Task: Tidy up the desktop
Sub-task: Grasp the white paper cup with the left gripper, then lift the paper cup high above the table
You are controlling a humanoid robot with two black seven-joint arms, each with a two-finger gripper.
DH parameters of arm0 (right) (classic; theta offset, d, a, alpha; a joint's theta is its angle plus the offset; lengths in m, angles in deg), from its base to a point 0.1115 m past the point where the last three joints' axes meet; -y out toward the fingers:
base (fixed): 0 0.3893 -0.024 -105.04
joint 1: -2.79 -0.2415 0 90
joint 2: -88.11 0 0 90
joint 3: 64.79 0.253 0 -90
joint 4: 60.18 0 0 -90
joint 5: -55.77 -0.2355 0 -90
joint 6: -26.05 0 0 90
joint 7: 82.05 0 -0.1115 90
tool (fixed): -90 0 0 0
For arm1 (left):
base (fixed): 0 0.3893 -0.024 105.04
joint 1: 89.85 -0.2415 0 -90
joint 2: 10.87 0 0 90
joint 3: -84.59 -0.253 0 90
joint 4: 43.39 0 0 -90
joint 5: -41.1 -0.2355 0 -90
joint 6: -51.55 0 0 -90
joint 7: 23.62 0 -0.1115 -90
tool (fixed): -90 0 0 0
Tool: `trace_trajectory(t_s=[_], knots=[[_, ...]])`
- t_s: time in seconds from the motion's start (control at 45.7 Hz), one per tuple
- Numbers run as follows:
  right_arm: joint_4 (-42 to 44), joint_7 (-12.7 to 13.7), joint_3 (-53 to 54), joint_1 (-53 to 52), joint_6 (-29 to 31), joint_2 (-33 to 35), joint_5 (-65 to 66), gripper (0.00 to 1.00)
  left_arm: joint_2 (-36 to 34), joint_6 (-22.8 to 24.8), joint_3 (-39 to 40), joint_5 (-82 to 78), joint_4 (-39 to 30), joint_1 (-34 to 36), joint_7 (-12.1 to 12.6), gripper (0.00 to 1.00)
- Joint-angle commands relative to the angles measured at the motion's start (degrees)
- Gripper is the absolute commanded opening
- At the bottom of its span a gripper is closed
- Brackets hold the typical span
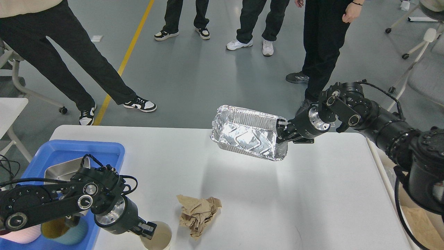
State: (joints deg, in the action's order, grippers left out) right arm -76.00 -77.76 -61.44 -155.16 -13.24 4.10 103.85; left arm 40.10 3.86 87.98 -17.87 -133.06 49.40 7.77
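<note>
The white desktop fills the lower view. My right gripper is shut on the right rim of a silver foil tray and holds it tilted above the far middle of the desktop. My left gripper is at the near left, its fingers at the rim of a tan paper cup; I cannot tell whether they clamp it. A crumpled brown paper lies on the desktop just right of the cup.
A blue plastic tray sits at the left edge, holding a metal pan and cups under my left arm. Several people stand on the grey floor beyond the far edge. A small white table stands far left.
</note>
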Motion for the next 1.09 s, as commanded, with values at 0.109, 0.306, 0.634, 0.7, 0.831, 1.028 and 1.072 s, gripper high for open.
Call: trace_trajectory(t_s=[0.109,0.306,0.634,0.7,0.831,1.028,1.072], knots=[[0.0,0.01,0.0,0.01,0.0,-0.01,0.0,0.0,-0.26,2.78,0.74,0.35,-0.23,1.11,0.33,0.0],[0.08,0.01,0.0,-0.08,0.0,-0.01,0.0,0.0,-0.96,9.71,6.27,2.19,-2.6,5.5,0.42,0.0],[0.09,0.01,0.0,-0.17,0.0,-0.09,0.0,0.0,-0.35,12.69,8.92,28.72,-1.56,38.09,2.62,0.0],[0.09,0.01,0.0,-0.26,0.0,-0.1,0.0,0.0,-0.09,12.69,5.67,33.73,0.03,45.74,2.62,0.0],[0.09,0.01,0.0,-0.34,0.0,-0.1,0.0,0.0,0.88,12.69,1.27,39.98,2.23,55.77,2.53,0.0],[0.09,0.01,0.0,-0.52,0.0,-0.18,0.0,0.0,3.43,12.69,0.91,42.8,6.53,60.96,2.53,0.01],[0.09,0.01,0.0,-0.61,0.0,-0.18,0.0,0.0,4.39,12.69,0.83,43.15,7.85,61.49,2.53,0.01]])
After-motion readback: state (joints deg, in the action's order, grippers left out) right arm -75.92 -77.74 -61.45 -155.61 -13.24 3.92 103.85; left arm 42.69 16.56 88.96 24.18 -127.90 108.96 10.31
